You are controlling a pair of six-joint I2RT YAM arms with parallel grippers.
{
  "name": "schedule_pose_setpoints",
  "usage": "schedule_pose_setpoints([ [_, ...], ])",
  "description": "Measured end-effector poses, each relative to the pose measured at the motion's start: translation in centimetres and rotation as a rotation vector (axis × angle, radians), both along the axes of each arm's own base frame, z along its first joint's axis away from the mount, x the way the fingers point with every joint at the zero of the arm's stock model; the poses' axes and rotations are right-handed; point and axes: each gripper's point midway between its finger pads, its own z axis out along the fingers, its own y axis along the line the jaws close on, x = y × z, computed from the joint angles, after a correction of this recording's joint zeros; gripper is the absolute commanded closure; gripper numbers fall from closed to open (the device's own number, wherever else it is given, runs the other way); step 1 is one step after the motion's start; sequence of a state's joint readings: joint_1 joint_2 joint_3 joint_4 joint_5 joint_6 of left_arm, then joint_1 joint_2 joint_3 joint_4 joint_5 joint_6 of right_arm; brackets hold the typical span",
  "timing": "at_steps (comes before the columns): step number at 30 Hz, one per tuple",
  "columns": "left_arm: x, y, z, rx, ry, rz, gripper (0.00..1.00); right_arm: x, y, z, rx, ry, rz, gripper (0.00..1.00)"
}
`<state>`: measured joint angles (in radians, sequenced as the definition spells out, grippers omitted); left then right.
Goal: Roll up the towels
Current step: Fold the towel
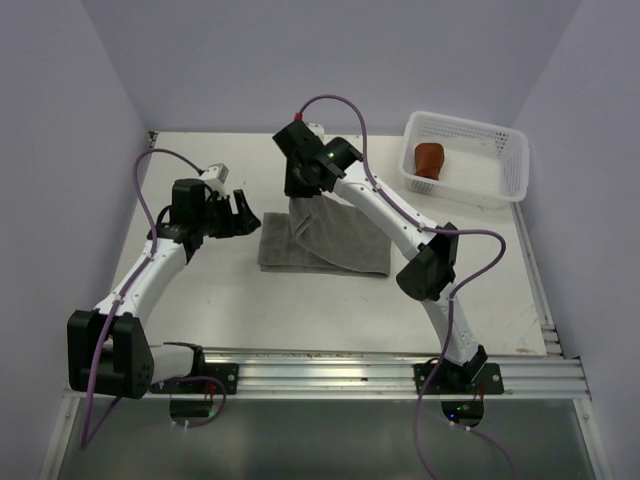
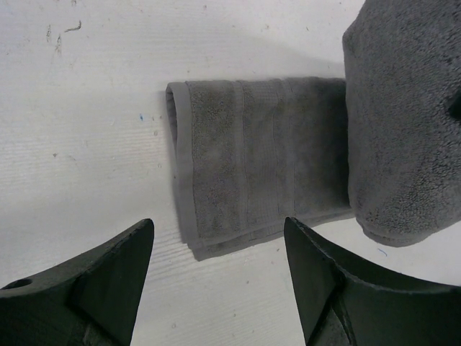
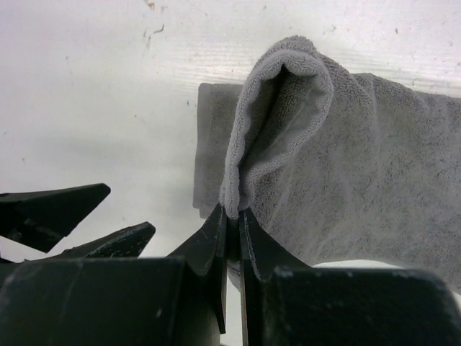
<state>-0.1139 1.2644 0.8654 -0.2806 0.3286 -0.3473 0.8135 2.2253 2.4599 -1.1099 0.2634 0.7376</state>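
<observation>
Right gripper (image 3: 232, 213): fingers pressed tight together on a pinch of the small grey terry-cloth towel (image 1: 335, 248), holding its hem up off the white worktop (image 1: 200, 290). The cloth hangs in a loose loop!
Left gripper (image 1: 238, 215): jaws spread wide, nothing between them, hovering low just beside the towel's left end.
Grey towel: middle of the worktop, flat part running left to right, short hemmed end facing the left gripper. The raised part sits toward its far-left side, under the right gripper.
Rust-brown towel (image 1: 430, 158): a stubby cloth roll in the white plastic mesh basket (image 1: 466, 124) at the far right, well apart from both arms. That one looks finished.
Key relation: the grey towel's long axis points away from the left gripper, toward the right. The left arm is nearer the free end, and the right arm holds the raised fold.
Stage: grey one barely begun, I'd say. No tight coil shows, though whatever lies beneath the raised flap is hidden.
Next, by my reckoning: lay the lifted edge over along that axis, with the left gripper ready to pin the end.
Risk: the loop flops sideways and rolls crooked.
</observation>
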Motion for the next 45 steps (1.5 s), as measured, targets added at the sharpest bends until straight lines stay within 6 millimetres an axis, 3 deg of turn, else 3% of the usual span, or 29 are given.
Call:
schedule_pose_setpoints([
  [9,0.0,0.0,0.0,0.000,0.000,0.000,0.23,-0.7,0.9,-4.3,-0.020,0.082,0.033,0.99],
  [11,0.0,0.0,0.0,0.000,0.000,0.000,0.23,-0.7,1.3,-5.4,-0.017,0.100,0.043,0.91],
  [12,0.0,0.0,0.0,0.000,0.000,0.000,0.23,-0.7,1.5,-5.9,-0.013,0.104,0.046,0.77],
  [15,0.0,0.0,0.0,0.000,0.000,0.000,0.23,-0.8,2.4,-7.0,0.020,0.122,0.064,0.57],
  [19,0.1,0.3,-0.1,0.010,-0.001,0.012,0.22,-0.6,4.0,-7.5,0.077,0.122,0.087,0.48],
  [24,0.1,0.9,0.1,0.033,-0.009,0.041,0.22,-0.2,4.9,-7.2,0.114,0.108,0.101,0.49],
  [29,0.1,1.2,0.0,0.048,-0.005,0.059,0.21,-0.2,3.9,-7.2,0.123,0.118,0.104,0.48],
  [33,0.0,1.3,0.1,0.050,-0.005,0.060,0.20,-1.7,-0.7,-6.7,0.111,0.141,0.083,0.48],
  [37,0.1,1.6,-0.1,0.093,-0.012,0.079,0.09,-3.8,-9.7,-4.9,0.189,0.117,-0.016,0.48],
  [41,0.1,0.6,-0.1,0.128,-0.002,0.067,0.07,-5.2,-18.5,-3.1,0.300,0.013,-0.167,0.48],
  [45,1.7,-2.3,1.3,0.150,-0.010,0.033,0.09,-7.5,-22.2,-5.3,0.333,-0.012,-0.234,0.49],
])
